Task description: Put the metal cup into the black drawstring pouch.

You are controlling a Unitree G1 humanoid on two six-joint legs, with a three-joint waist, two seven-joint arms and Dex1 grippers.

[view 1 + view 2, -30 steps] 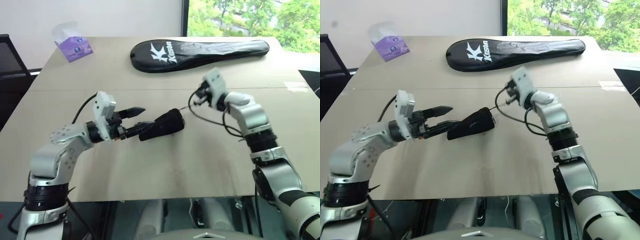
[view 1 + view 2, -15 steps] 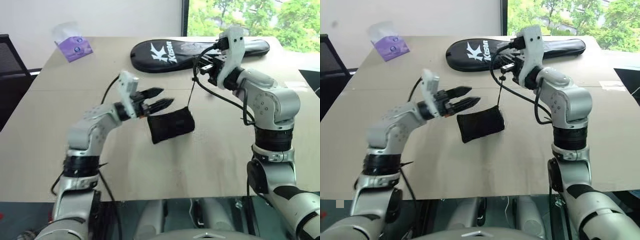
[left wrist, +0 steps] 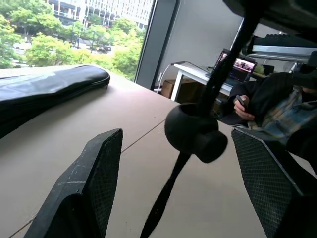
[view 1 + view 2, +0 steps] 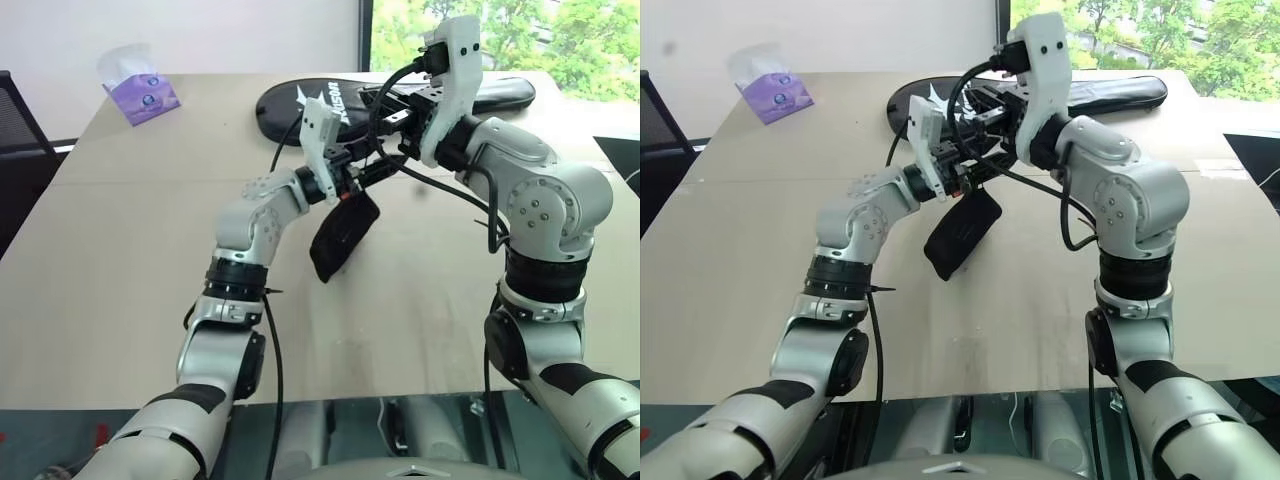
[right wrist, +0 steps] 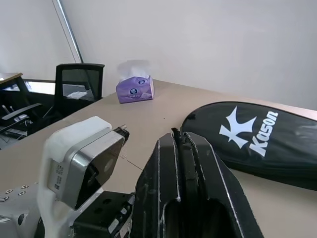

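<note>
In the eye views the black drawstring pouch [image 4: 343, 235] now hangs clear above the middle of the table [image 4: 120, 260], lifted by its cord [image 3: 171, 191] in the clamped right gripper [image 4: 392, 100]. In the left wrist view the left gripper [image 3: 190, 163] has come up with fingers spread wide either side of the bead [image 3: 194, 133], gripping nothing. The metal cup is presumably inside the pouch, so I judge the mouth is about to be drawn shut.

Pouch [image 4: 342, 233] hanging above table [image 4: 120, 260], racket cover [image 4: 500, 92] behind, tissue box [image 4: 143, 92] far left
</note>
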